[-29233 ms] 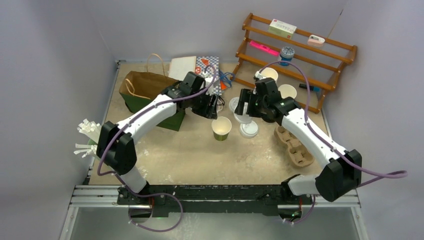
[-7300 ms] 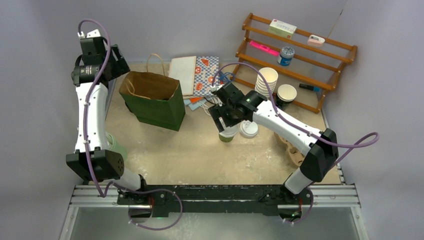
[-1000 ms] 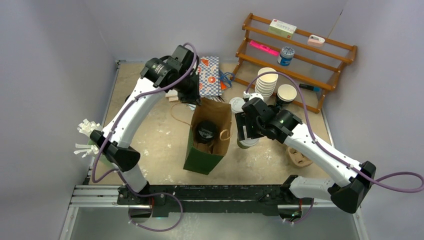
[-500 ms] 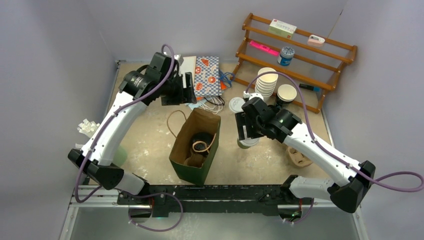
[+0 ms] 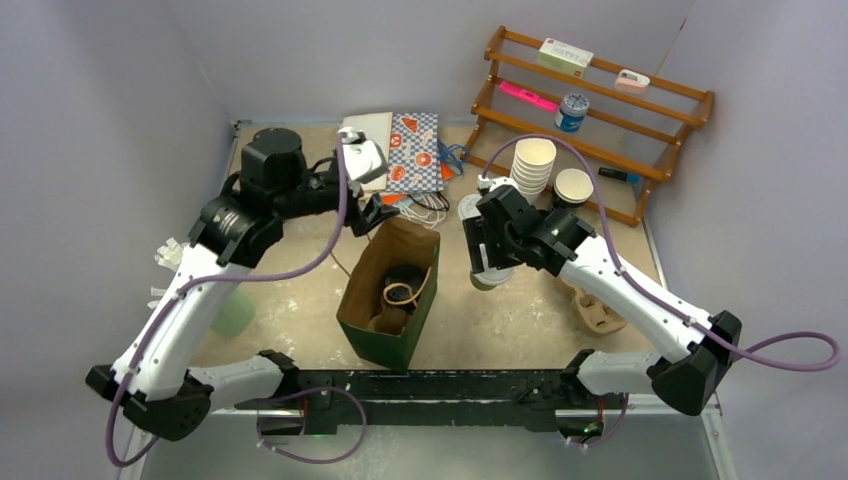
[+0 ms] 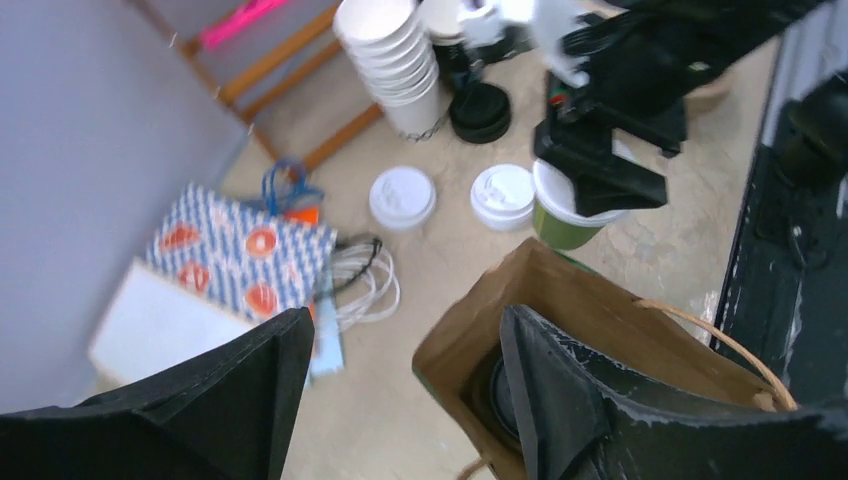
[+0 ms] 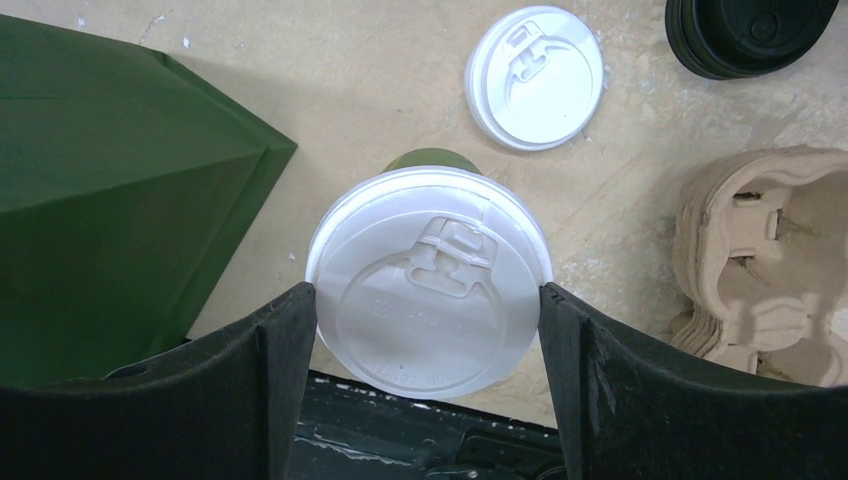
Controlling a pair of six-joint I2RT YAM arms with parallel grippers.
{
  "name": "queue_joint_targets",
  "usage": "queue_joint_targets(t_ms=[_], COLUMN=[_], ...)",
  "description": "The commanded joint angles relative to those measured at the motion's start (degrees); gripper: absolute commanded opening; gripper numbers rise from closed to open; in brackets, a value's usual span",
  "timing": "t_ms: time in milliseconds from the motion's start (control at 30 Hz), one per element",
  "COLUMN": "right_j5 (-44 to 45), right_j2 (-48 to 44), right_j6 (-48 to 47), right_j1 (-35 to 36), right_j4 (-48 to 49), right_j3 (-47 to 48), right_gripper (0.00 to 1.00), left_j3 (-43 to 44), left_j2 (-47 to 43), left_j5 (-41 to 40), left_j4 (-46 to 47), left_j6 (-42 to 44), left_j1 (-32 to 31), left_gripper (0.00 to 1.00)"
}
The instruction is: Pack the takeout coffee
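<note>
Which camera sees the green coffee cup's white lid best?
Right wrist view: the takeout coffee fills the middle, lid up, held between the fingers of the right gripper. Left wrist shows it small, partly covered; top view mostly hides it.

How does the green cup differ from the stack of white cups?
The green cup is olive; the white cups are plain white. The green cup wears a white lid; the white cups are open-topped. The green cup stands alone between the fingers of the right gripper; the white cups are nested and stand free by the rack. Both stand upright.
</note>
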Motion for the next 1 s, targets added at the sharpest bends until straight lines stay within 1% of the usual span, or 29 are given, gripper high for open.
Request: queue_joint_targets(t_ms=[0, 67, 167, 267, 367, 433, 533, 567, 633, 767, 833, 967], right_j5=[0.2, 0.42, 0.58, 0.54, 0.16, -0.09, -0.12, -0.08, 0.12, 0.1, 0.36, 1.92], right_j2=[0.03, -0.03, -0.01, -0.34, -0.89, -1.22, -1.69, -1.82, -1.89, -1.9, -1.89, -1.86], right_j6=[-1.62, -1.76, -1.56, -0.92, -0.25, 0.18, 0.58, 0.63, 0.68, 0.7, 0.57, -0.4], right_j1=[-0.28, -0.27, -0.35, -0.36, -0.35, -0.34, -0.36, -0.37, -0.29, -0.31, -0.33, -0.37], right_j4=[-1.28, -1.77, -2.33, -2.48, -2.56, -2.51, -2.53, -2.54, -2.48, -1.88, -1.65, -1.28], right_j3=[3.59, 4.26, 4.8, 4.81, 4.29, 3.92, 3.63, 3.52, 3.29, 2.9, 2.85, 3.08], right_gripper=[0.79, 0.79, 0.79, 0.79, 0.79, 0.79, 0.79, 0.79, 0.79, 0.79, 0.79, 0.79], left_j3=[8.39, 11.26, 11.44, 11.59, 13.98, 15.02, 14.1, 13.6, 12.48, 12.32, 12.54, 13.52], left_j2=[9.86, 13.15, 15.28, 17.42, 20.72, 22.21, 22.69, 22.8, 23.11, 23.95, 23.85, 23.58], left_j5=[15.94, 14.57, 13.5, 12.01, 10.44, 8.94, 7.13, 6.48, 5.21, 3.8, 2.68, -4.02], left_j4=[-9.11, -15.09, -17.19, -18.13, -22.27, -24.73, -25.42, -25.25, -23.93, -21.34, -19.55, -13.84], left_j6=[27.21, 34.29, 38.97, 41.88, 44.65, 45.58, 45.89, 45.61, 43.31, 36.49, 32.24, 18.12], left_j1=[-3.01, -5.51, -7.06, -7.94, -8.49, -8.84, -9.46, -9.71, -10.1, -10.4, -10.42, -10.43], left_gripper=[0.74, 0.77, 0.76, 0.76, 0.76, 0.76, 0.74, 0.71, 0.52, 0.2, 0.0, 0.0])
